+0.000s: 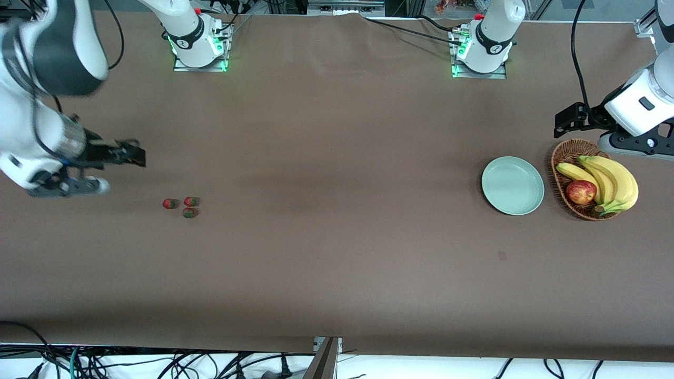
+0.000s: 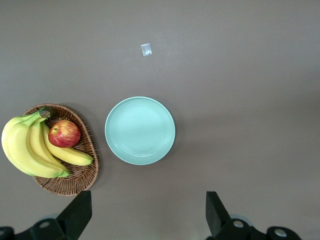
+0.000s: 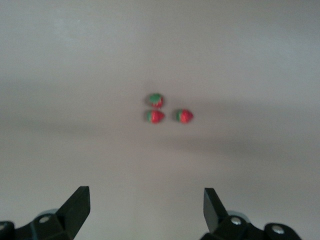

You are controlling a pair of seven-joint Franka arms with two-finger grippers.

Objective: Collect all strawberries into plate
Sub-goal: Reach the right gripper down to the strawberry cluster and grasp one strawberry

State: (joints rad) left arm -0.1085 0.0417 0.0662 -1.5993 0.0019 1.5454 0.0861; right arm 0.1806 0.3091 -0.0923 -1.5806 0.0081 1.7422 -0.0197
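Three strawberries (image 1: 182,206) clustered at right arm's end, well apart from plate (image 1: 512,185). Right gripper (image 1: 126,156) hovered near berries, fingers spread, empty: likelier picker. Left gripper (image 2: 150,220) spread, empty, near plate.

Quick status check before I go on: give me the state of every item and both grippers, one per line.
strawberries: three, loose on the table in a tight cluster at the right arm's end, none collected.
plate: empty, flat on the table beside the basket.
basket: holds bananas and an apple.
right gripper: open, empty, in the air near the strawberries.
left gripper: open, empty, by the basket.
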